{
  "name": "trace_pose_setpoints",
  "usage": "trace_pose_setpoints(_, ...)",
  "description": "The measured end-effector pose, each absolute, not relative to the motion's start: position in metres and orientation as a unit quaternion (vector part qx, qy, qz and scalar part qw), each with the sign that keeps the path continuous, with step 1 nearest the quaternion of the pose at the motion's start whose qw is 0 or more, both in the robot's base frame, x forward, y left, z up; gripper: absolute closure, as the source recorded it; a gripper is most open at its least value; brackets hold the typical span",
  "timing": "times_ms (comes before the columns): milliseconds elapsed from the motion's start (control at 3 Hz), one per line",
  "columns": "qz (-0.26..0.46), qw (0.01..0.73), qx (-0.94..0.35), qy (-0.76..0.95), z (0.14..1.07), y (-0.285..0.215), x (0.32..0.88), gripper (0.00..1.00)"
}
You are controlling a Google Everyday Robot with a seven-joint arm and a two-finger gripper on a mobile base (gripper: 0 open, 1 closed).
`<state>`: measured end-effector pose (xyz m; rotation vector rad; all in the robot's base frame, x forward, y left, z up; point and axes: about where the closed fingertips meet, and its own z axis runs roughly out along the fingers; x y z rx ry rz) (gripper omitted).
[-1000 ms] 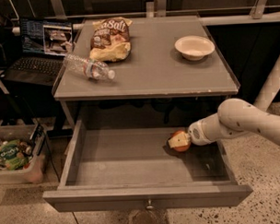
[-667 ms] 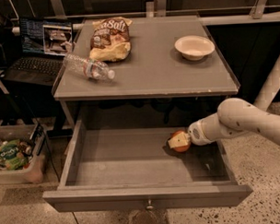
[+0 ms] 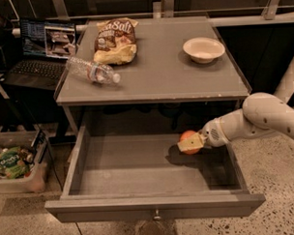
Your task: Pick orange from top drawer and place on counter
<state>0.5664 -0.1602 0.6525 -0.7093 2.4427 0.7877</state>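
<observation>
The orange (image 3: 187, 136) is inside the open top drawer (image 3: 155, 207), toward its right side. My gripper (image 3: 189, 143) reaches in from the right on a white arm and is closed around the orange, with one pale finger (image 3: 190, 145) across the fruit's front. The orange casts a shadow on the drawer floor just below it. The counter (image 3: 160, 73) is the grey cabinet top above the drawer.
On the counter lie a chip bag (image 3: 115, 40), a clear plastic bottle (image 3: 93, 70) on its side, and a white bowl (image 3: 203, 49). A laptop (image 3: 43, 50) sits at the left, with a bin of packets (image 3: 15, 165) on the floor below it.
The gripper and orange have risen a little, lifting off the drawer floor. Nothing on the counter moved.
</observation>
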Motion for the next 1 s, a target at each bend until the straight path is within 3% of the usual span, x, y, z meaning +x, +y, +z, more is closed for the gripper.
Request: trace_pose_setpoints(1000,0.280,0.340,-0.247,0.863,0.751,-0.186,0.532,1.00)
